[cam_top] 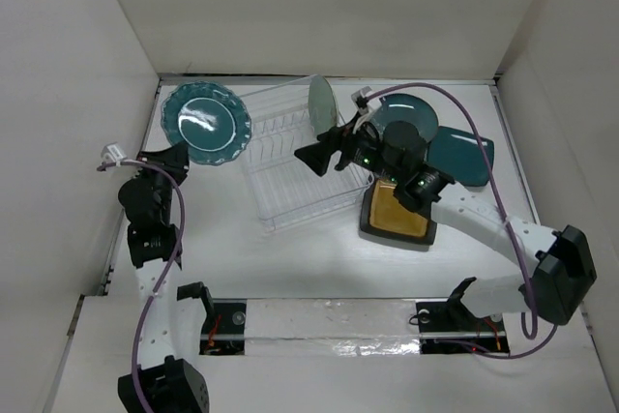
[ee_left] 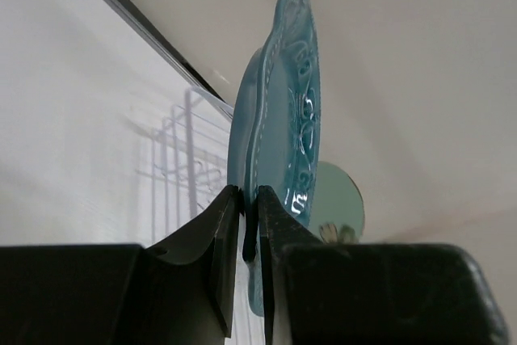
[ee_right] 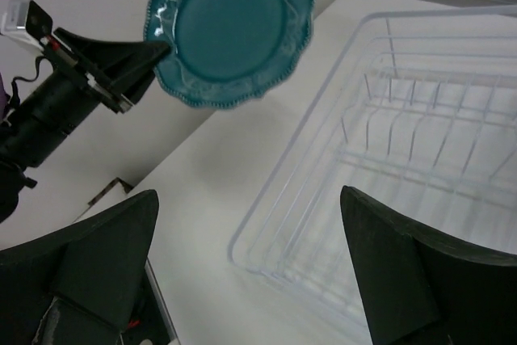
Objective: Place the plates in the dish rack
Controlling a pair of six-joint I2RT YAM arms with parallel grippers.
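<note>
My left gripper [cam_top: 182, 155] is shut on the rim of the teal scalloped plate [cam_top: 206, 123], which it holds off the table, left of the dish rack [cam_top: 295, 166]. In the left wrist view the jaws [ee_left: 249, 209] pinch that plate's [ee_left: 283, 135] lower edge, and it stands on edge. A pale green plate [cam_top: 322, 102] stands upright at the rack's far end. My right gripper [cam_top: 324, 148] hovers open over the rack's right side with nothing between its fingers [ee_right: 249, 195]. To the right of the rack lie a dark teal round plate [cam_top: 414, 109], a teal square plate [cam_top: 466, 157] and an amber square plate [cam_top: 398, 215].
White walls close in the table at the back and on both sides. The right arm [cam_top: 464, 215] reaches over the amber plate and hides part of the dark teal one. The clear rack [ee_right: 420, 143] has rows of upright ribs.
</note>
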